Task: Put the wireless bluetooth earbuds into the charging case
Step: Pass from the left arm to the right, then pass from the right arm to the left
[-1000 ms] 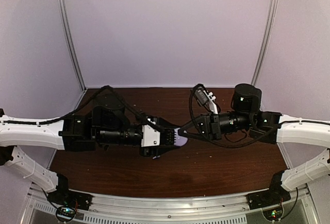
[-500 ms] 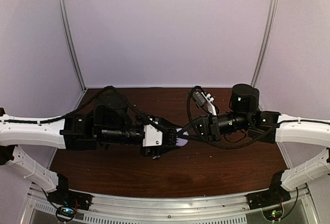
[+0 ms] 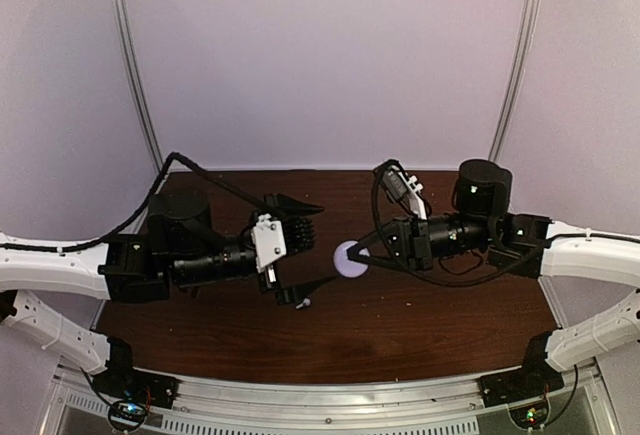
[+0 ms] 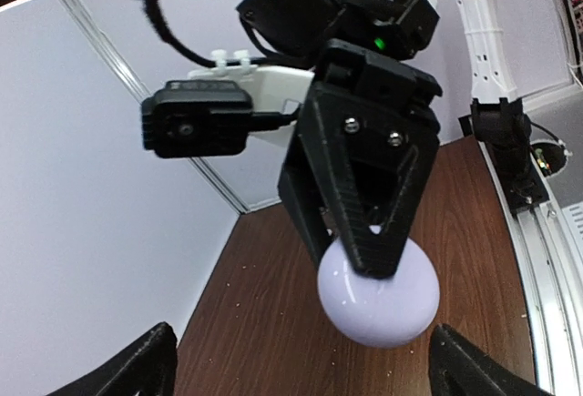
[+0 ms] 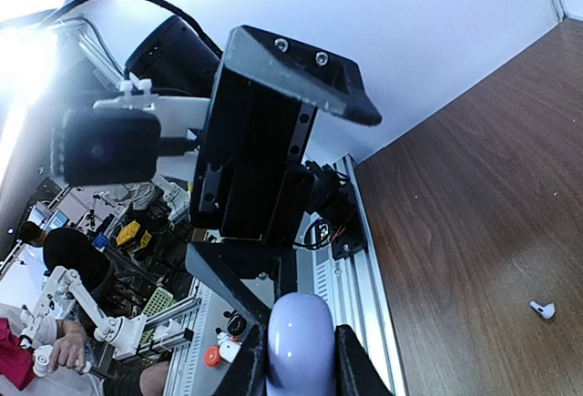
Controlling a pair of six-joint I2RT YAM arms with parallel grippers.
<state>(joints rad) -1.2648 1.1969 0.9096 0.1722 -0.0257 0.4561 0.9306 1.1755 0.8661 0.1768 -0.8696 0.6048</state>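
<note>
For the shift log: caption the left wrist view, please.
Right gripper pinches the glossy pale-lilac rounded charging case over the dark wood table, facing the open left gripper.

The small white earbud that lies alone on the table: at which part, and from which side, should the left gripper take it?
Probably from straight above, the left gripper closing across the middle of the white earbud. It lies flat and alone on the table, so no side offers room beneath it; the stem's direction is too small to tell.
</note>
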